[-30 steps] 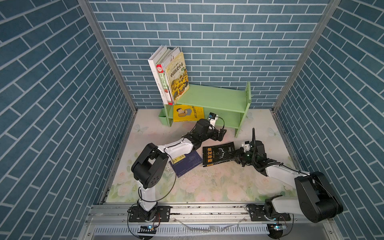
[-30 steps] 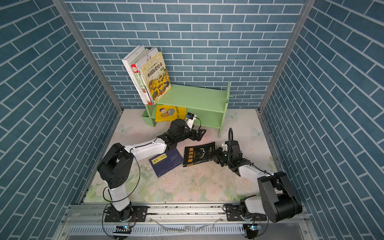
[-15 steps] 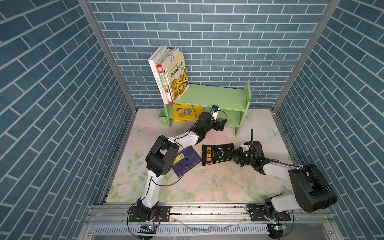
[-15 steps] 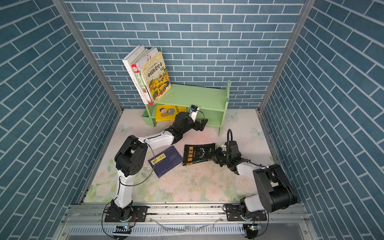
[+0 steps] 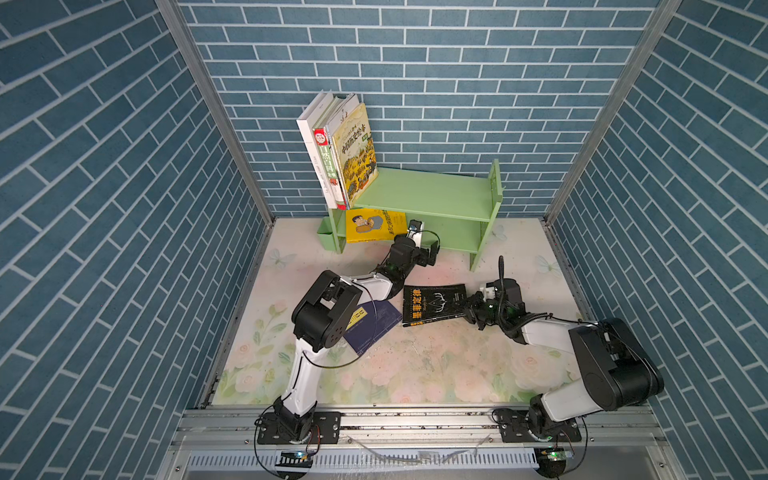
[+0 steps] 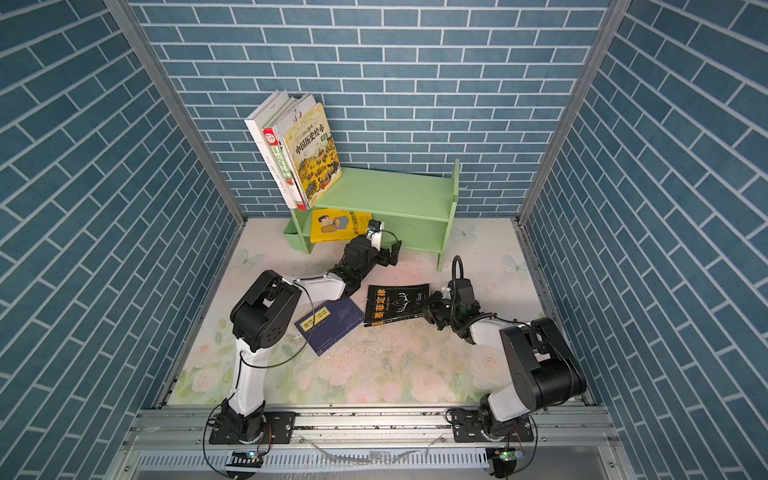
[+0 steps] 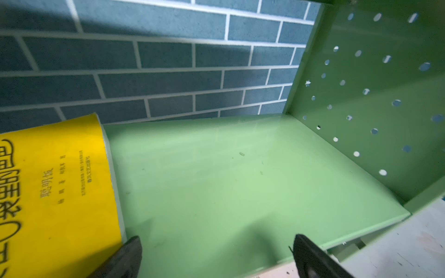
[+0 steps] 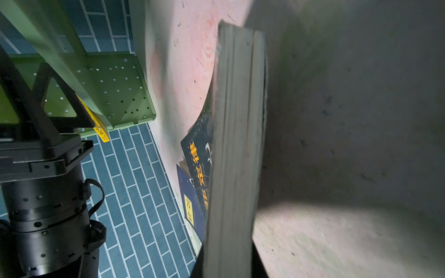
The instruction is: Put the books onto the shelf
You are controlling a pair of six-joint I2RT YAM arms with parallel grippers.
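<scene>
The light green shelf [image 5: 419, 195] [image 6: 390, 195] stands against the back wall. Several books [image 5: 340, 153] lean upright at the left end of its top tier. A bright yellow book [image 5: 374, 226] [image 7: 55, 192] lies on the lower tier. My left gripper [image 5: 430, 253] [image 7: 216, 240] is open and empty at that tier's front edge, beside the yellow book. On the mat lies a black book [image 5: 432, 303] [image 8: 236, 144]. My right gripper [image 5: 471, 309] [image 8: 228, 264] is shut on its right edge. A navy book [image 5: 370, 328] [image 6: 332, 324] lies partly under my left arm.
Blue brick walls [image 5: 124, 208] close in the left, back and right. The shelf's perforated side panel [image 7: 373, 96] bounds the lower tier's bare board [image 7: 228, 180]. A small green box [image 5: 326, 235] sits at the shelf's left foot. The flowered mat [image 5: 415, 365] covers the floor.
My left gripper has moved a little closer to the shelf's lower tier, and has sunk a little. The right arm has drawn slightly inward, still gripping the black book.
</scene>
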